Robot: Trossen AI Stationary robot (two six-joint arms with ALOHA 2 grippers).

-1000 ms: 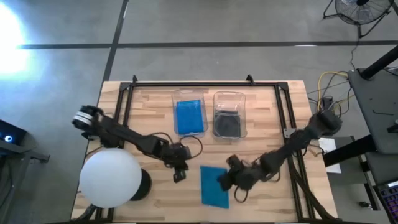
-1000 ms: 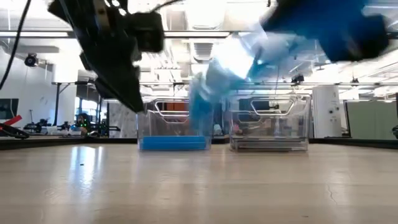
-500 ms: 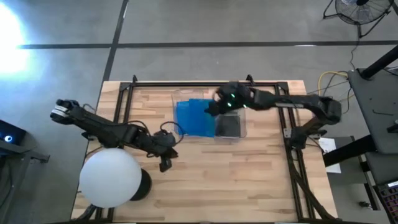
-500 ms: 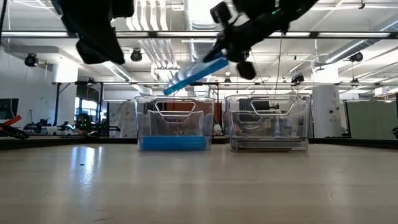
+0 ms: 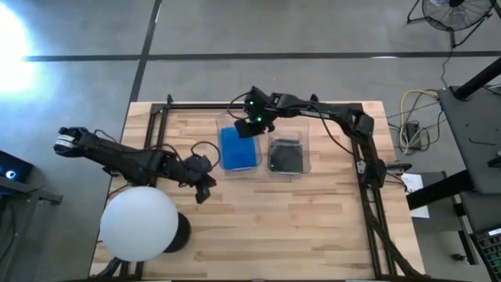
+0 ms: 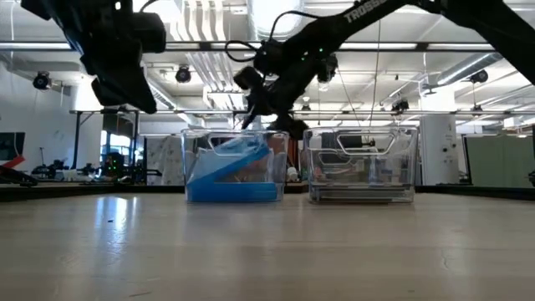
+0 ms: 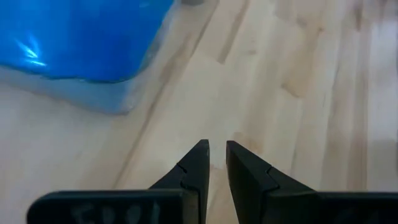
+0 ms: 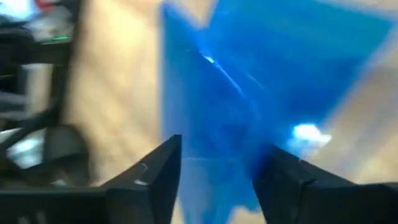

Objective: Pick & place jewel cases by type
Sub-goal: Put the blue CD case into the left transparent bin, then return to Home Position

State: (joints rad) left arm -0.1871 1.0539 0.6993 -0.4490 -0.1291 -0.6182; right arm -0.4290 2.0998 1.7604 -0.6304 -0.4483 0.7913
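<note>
right gripper [image 5: 249,125] hanging over the blue-case bin [image 5: 239,146] with fingers spread, nothing held, tilted blue jewel case [image 6: 232,160] right below it inside, black cases [image 5: 286,157] beside, left gripper [image 7: 216,155] nearly closed, empty

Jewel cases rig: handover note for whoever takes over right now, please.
Right gripper: open, over the far end of the left bin; nothing between its fingers.
Left gripper: nearly shut, empty, above bare table near the big white ball.
Blue jewel cases: in the left bin. The top one lies tilted on the flat stack, not settled.
Dark jewel cases: in the right bin.
Done: no case shows loose on the table, so sorting looks complete.
Left: probably only check that the tilted blue case drops flat, then retract both arms.
</note>
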